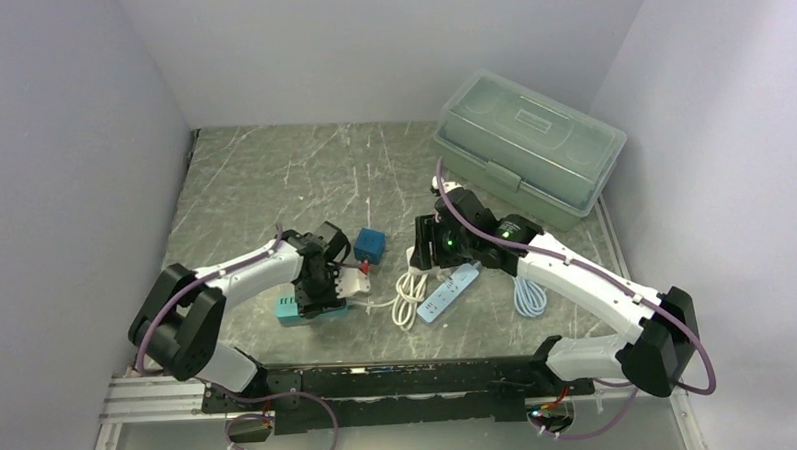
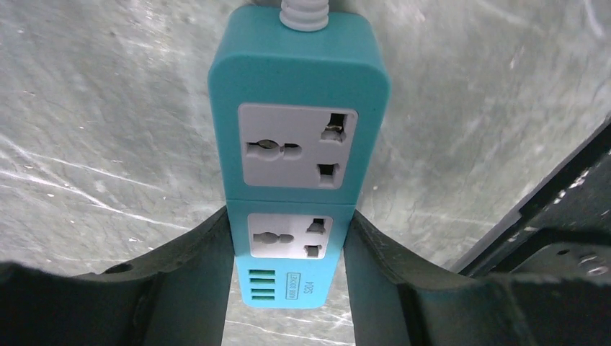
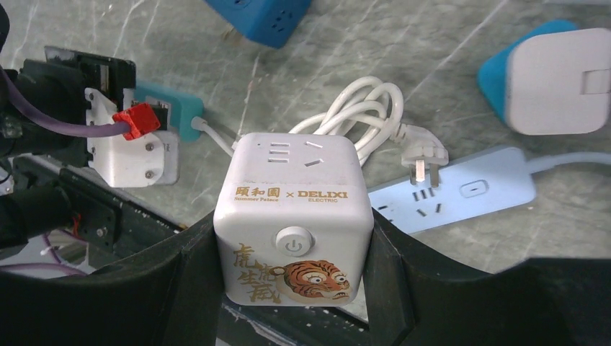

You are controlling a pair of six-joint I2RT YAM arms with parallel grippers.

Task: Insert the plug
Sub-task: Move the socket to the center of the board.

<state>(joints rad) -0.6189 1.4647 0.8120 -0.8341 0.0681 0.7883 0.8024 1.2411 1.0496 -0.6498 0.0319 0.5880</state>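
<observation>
two grips are set, yet neither is on the plug (image 3: 420, 153) itself, so i judge this to be the bracing step ahead of the insertion. the left gripper (image 2: 290, 216) straddles the teal power strip (image 2: 299, 86) at its nearer socket, its fingers (image 2: 194, 267) laid one against each long side, pinching the strip where it lies flat on the table (image 2: 108, 108). how firm that pinch is i cannot tell. the right gripper (image 3: 294, 223) is clamped on the white cube socket (image 3: 295, 194) by its two side faces. the plug lies loose on the table at the end of the coiled white cord (image 3: 360, 108), just beside the pale blue strip (image 3: 461, 194) and apart from the teal one.

next move, as i read it: one gripper has to let go of its load and take the plug by its body, pins free. it then has to line them up with a socket face and press straight in while the other arm holds the strip down.

the left arm reaches in from its base with the elbow bent and the wrist turned down over the strip. the right arm stretches diagonally toward the table's middle, wrist low and tilted forward. whether the cube rests on the table i cannot tell.
</observation>
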